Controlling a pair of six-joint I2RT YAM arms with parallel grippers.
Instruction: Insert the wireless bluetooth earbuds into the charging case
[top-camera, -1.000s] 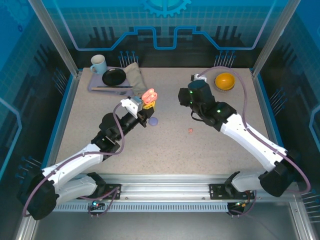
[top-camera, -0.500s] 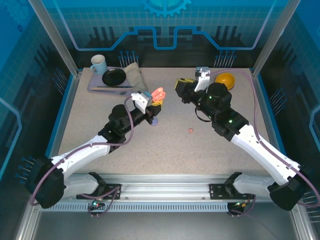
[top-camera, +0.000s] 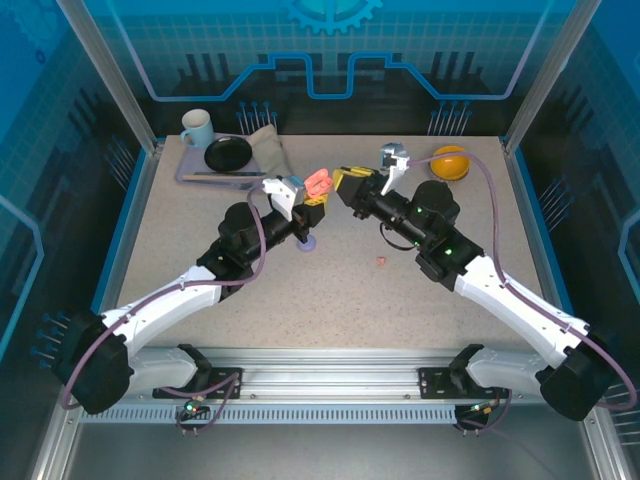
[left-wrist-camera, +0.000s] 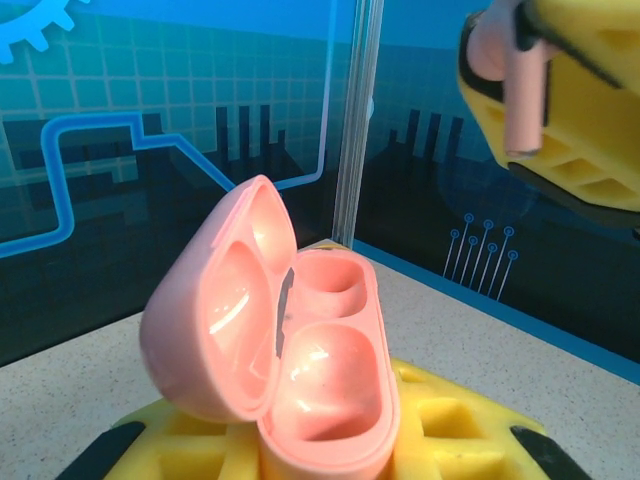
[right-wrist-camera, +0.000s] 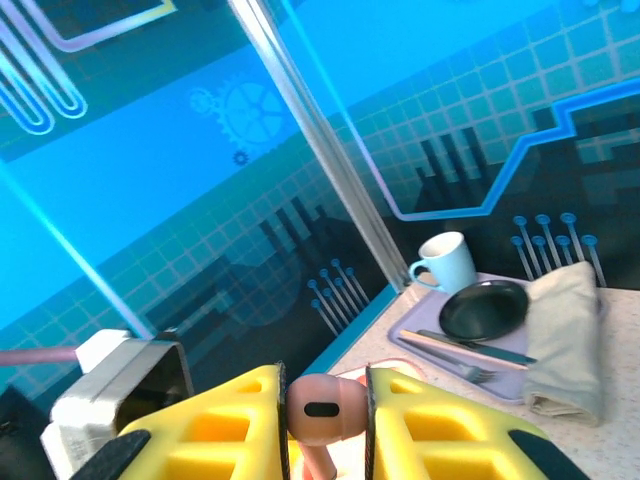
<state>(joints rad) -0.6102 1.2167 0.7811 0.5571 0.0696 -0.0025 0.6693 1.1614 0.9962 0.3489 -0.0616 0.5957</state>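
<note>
Near, a loose pink bud (top-camera: 381, 261) lies on the tabletop (top-camera: 300, 300); farther, the left gripper (top-camera: 312, 203) clamps the open charging case (left-wrist-camera: 310, 370); just right of it, the right gripper (top-camera: 347, 184) pinches a salmon earbud (right-wrist-camera: 318, 408); a stem missing its socket could jam or drop.

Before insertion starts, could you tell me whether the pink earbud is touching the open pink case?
Apart. The left wrist view shows the earbud at upper right, with a clear gap between it and the case.

case (left-wrist-camera: 320, 385): glossy pink plastic. earbud (right-wrist-camera: 318, 408): smooth satin plastic. end effector fingers (right-wrist-camera: 215, 425): matt yellow plastic, ribbed. bench (top-camera: 330, 300): matt, speckled. napkin (right-wrist-camera: 565, 335): cloth.
</note>
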